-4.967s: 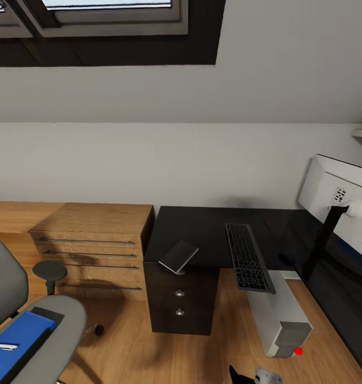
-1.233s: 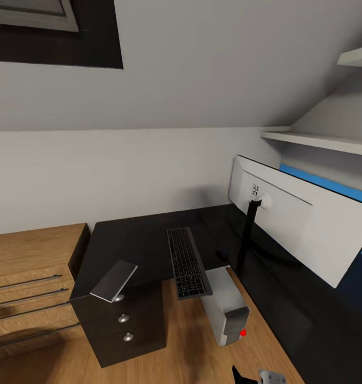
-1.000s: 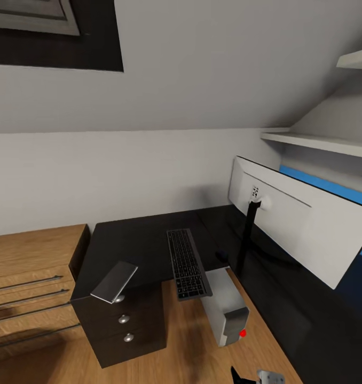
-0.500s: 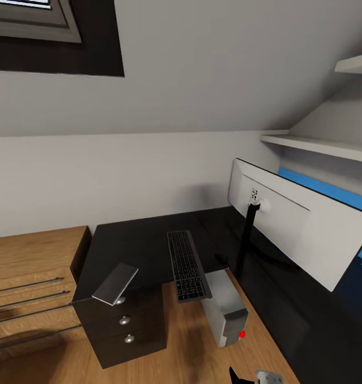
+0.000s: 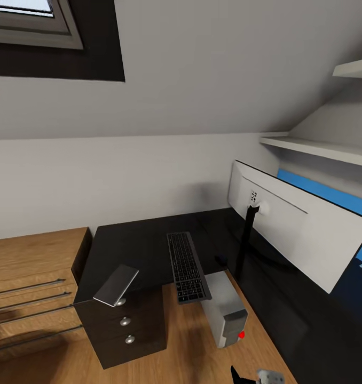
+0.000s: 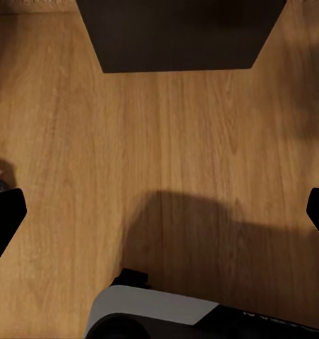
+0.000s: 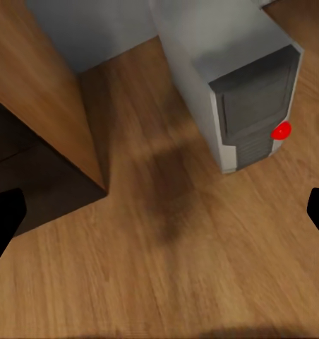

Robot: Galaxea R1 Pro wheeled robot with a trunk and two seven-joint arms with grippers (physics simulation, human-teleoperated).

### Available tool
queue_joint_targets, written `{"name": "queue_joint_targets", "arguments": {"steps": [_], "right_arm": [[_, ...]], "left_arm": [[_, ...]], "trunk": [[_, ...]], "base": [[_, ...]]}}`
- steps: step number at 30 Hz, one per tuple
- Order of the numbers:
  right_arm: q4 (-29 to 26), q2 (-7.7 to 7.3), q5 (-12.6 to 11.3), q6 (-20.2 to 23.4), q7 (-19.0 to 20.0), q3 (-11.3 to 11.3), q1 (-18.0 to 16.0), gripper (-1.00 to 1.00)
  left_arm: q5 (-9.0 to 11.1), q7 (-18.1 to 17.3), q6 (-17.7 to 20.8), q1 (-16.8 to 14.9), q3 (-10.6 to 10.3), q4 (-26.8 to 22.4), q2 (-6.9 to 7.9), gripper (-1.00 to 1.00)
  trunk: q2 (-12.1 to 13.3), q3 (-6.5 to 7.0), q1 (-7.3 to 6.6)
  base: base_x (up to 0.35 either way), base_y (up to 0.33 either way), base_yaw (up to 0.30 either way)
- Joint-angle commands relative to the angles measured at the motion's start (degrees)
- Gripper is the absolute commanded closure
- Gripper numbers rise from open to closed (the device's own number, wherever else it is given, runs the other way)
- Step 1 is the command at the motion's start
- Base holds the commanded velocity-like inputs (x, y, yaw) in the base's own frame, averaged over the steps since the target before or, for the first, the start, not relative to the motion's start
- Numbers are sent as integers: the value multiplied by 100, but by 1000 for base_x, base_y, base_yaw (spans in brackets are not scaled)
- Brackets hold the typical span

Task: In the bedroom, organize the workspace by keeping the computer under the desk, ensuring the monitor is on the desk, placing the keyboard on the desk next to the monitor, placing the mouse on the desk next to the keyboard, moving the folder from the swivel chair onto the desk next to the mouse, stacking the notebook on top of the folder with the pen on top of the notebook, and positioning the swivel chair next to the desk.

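The black desk (image 5: 141, 245) runs along the wall and turns to the right. The monitor (image 5: 293, 224) stands on it, its white back toward me. The dark keyboard (image 5: 187, 265) lies on the desk with its near end over the edge. Below it the grey computer (image 5: 227, 310) (image 7: 233, 92) stands on the floor. A thin grey slab (image 5: 116, 285) tilts over the drawer unit's corner; I cannot tell what it is. My left gripper (image 6: 159, 215) and right gripper (image 7: 159, 212) hang open over the wooden floor, empty. Chair, folder and pen are out of view.
The desk's dark drawer unit (image 5: 125, 325) (image 6: 181, 35) stands beside a low oak chest (image 5: 26, 282) at the left. White shelves (image 5: 314, 148) hang on the right wall above the monitor. The wall slopes in overhead, with a window (image 5: 26, 21) at the upper left.
The camera swung right over five seconds, carrying the chair with the blue folder out of the picture, then tilted up a little. Nothing on the desk has moved.
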Motion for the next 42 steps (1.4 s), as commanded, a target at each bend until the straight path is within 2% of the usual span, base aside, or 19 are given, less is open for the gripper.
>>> {"name": "queue_joint_targets", "arguments": {"steps": [1, 3, 4, 5, 7, 9, 18, 23, 27, 35, 42], "right_arm": [[-18, -3, 59, -10, -49, -50, -6, -100], [-100, -3, 60, 21, -216, -50, -10, -100], [-508, 10, 56, 284, -808, -47, -20, -100], [-750, 30, 55, 468, -1009, -43, -24, -100], [-1027, 56, 57, 683, -1144, -40, -29, -100], [-1753, 133, 75, 1253, -1307, -8, -46, -100], [-2637, 379, 269, 2001, -1415, 366, -199, -100], [-2777, 499, 304, 2227, -1430, 457, -415, -100], [-2824, 549, 317, 2425, -1457, 487, -674, -100], [-2834, 540, 363, 2663, -1593, 501, -1238, -100], [-2839, 475, 398, 2620, -1946, 493, -1413, -100]], "left_arm": [[34, -15, -10, 2, 16, -9, -4, -100], [34, -13, -8, 2, 16, -9, -4, -100], [34, -11, -3, 2, 16, -9, -4, -100], [34, -9, -2, 2, 16, -9, -4, -100], [34, -8, -2, 2, 16, -9, -4, -100], [34, -7, -1, 2, 16, -9, -4, -100], [34, -2, -1, 2, 16, -9, -4, -100], [34, 1, -5, 2, 16, -9, -4, -100], [34, -1, -11, 2, 16, -9, -4, -100], [31, -6, -43, 2, 16, -9, -5, -100], [40, -6, -46, 2, 23, -9, -4, -100]], "trunk": [[37, 12, -22], [117, 48, -66], [157, 66, -87], [197, 84, -109], [277, 120, -153], [357, 156, -197], [718, 317, -395], [919, 407, -505], [919, 407, -505], [919, 407, -505], [919, 407, -505]], "base": [[0, 0, 0], [0, 0, 0], [0, 0, 0], [0, 0, 0], [0, 0, 0], [0, 0, 0], [0, 0, 0], [0, 0, 0], [0, 0, 0], [0, 0, 0], [51, 0, 0]]}}
